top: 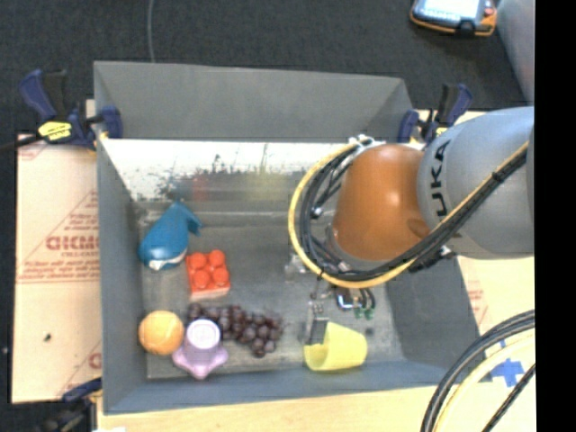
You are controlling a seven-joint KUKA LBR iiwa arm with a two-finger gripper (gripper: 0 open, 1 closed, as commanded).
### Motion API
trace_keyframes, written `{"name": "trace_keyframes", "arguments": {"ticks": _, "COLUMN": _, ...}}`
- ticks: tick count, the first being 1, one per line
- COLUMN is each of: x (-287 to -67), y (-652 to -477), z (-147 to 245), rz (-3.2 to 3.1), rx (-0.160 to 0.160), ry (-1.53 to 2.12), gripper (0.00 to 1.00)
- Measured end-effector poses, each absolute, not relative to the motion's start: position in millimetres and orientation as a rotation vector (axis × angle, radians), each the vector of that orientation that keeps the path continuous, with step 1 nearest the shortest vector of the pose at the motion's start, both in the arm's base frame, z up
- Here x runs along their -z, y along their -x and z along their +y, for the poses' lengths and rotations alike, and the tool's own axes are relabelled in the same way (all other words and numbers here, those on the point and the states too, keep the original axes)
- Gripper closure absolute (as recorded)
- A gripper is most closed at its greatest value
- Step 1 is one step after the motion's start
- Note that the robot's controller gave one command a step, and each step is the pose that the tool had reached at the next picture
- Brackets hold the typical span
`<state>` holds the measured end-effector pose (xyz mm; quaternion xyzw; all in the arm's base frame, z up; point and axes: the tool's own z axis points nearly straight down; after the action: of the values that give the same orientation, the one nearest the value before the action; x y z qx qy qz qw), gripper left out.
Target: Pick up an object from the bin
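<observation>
Since the yellow cup (342, 351) looks light, hard and slippery, its rim seems best to pinch; the gripper (313, 331) hangs beside it, whether open or shut is unclear

bin: grey bin (252, 106) | on floor: blue whale (167, 237) | orange block (208, 273) | grapes (243, 325) | orange ball (160, 333) | purple toy (201, 349) | yellow cup (340, 351)

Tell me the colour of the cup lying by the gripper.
Yellow. The cup shows best in the camera view.

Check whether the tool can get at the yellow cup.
Probably yes: the tool hangs right at the yellow cup, at its left end; nothing lies on it, and the dark grapes lie apart to its left.
</observation>
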<state>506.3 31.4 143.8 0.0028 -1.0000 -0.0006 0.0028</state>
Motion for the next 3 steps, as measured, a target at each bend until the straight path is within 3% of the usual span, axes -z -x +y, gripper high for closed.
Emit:
{"name": "trace_keyframes", "arguments": {"ticks": 1, "x": -148, "y": -508.0, "z": 31, "rz": -3.144, "rx": 0.003, "ry": -0.006, "gripper": 0.00}}
{"name": "trace_keyframes", "arguments": {"ticks": 2, "x": -70, "y": -503.8, "z": 104, "rz": -3.139, "rx": 0.005, "ry": -0.036, "gripper": 0.00}}
{"name": "trace_keyframes", "arguments": {"ticks": 3, "x": -114, "y": -493.5, "z": 110, "rz": -3.153, "rx": 0.001, "ry": -0.108, "gripper": 0.00}}
